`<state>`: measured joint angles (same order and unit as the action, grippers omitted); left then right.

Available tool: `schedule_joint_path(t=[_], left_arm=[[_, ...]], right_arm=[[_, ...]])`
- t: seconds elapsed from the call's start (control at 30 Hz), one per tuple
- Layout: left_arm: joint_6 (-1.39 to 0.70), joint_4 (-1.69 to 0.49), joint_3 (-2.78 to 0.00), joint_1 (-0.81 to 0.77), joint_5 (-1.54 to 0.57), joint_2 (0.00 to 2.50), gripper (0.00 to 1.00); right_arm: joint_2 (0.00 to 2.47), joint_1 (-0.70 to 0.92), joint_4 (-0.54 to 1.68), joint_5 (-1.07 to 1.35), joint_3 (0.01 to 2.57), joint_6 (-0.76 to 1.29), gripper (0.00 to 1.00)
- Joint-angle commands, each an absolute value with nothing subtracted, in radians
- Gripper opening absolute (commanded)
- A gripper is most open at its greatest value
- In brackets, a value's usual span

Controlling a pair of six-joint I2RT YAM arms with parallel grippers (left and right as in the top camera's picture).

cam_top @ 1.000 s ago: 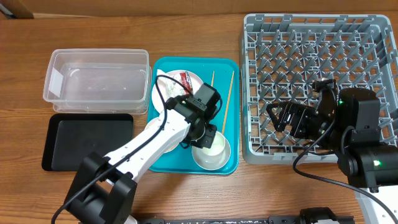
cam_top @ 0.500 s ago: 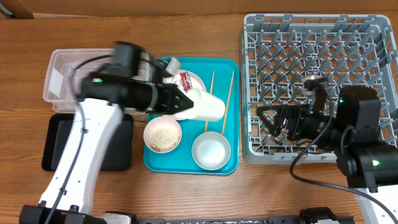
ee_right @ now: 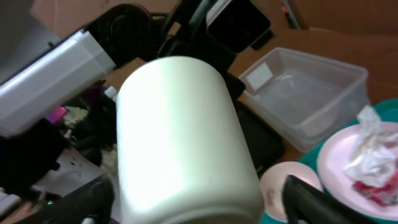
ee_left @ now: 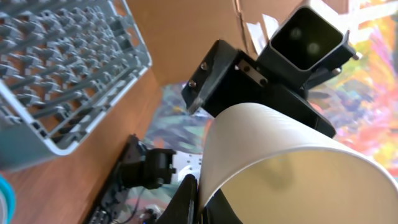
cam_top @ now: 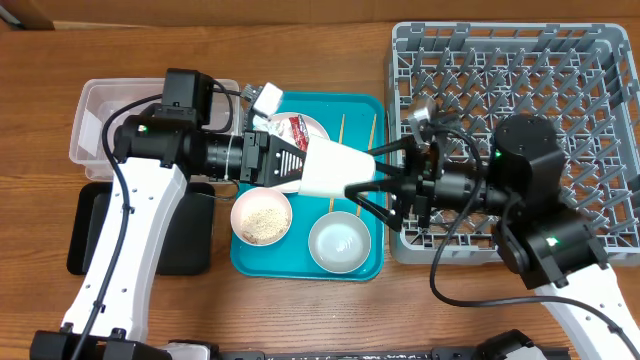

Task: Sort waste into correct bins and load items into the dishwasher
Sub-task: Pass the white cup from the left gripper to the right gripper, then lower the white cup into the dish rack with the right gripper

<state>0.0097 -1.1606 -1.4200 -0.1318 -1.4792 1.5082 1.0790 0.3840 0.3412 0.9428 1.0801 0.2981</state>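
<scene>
Above the tray (cam_top: pixel 355 105), the left gripper (cam_top: pixel 285 160), clamped on the cup (cam_top: pixel 335 170), has swung it toward the rack (cam_top: pixel 590 60). The right gripper (cam_top: pixel 362 172) has arrived, jaws spread around it: likely a handover.

The left gripper (cam_top: pixel 300 166) is carrying the white cup (cam_top: pixel 335 170) sideways off the tray (cam_top: pixel 376 256); the right gripper (cam_top: pixel 366 178) is leaving the rack (cam_top: pixel 600 40), fingers narrowing around the cup.

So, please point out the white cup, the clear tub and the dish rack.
white cup (cam_top: pixel 328 168), overhead view, on its side wall.
clear tub (cam_top: pixel 98 128), overhead view, on its bare floor, left end.
dish rack (cam_top: pixel 530 75), overhead view, on its bare grid floor.
</scene>
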Motion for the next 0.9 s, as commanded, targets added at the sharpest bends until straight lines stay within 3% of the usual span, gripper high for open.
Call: schedule_joint_path(t=[0.0,0.1,0.13,0.17,0.2,0.37,0.5,0.63,0.87], left_arm=[[0.039,-1.163,-1.429,-0.140,-1.534,1.505,0.04],[0.039,-1.163,-1.429,-0.140,-1.531,1.505,0.04],[0.039,-1.163,-1.429,-0.140,-1.520,1.505,0.13],[0.039,-1.163,-1.429,-0.140,-1.499,1.505,0.37],[0.038,-1.163,-1.429,-0.140,-1.460,1.505,0.46],[-0.021,-1.201,-1.429,-0.135,-0.942,1.505,0.62],[-0.079,-1.219,-1.429,-0.135,-0.642,1.505,0.66],[-0.083,-1.217,-1.429,-0.135,-0.575,1.505,0.67],[-0.082,-1.218,-1.429,-0.136,-0.568,1.505,0.68]], right_arm=[[1.096,0.418,0.311,0.963,1.106,0.368,0.75],[1.096,0.420,0.316,0.963,1.106,0.368,0.66],[1.095,0.418,0.320,0.962,1.106,0.367,0.65],[1.095,0.413,0.324,0.962,1.106,0.367,0.63],[1.093,0.403,0.332,0.962,1.106,0.366,0.61],[1.050,0.321,0.511,0.782,1.109,0.334,0.57],[1.011,0.297,0.780,0.344,1.152,0.346,0.51],[1.019,0.317,1.071,-0.011,1.233,0.448,0.49],[1.120,0.319,1.312,-0.076,1.224,0.537,0.50]])
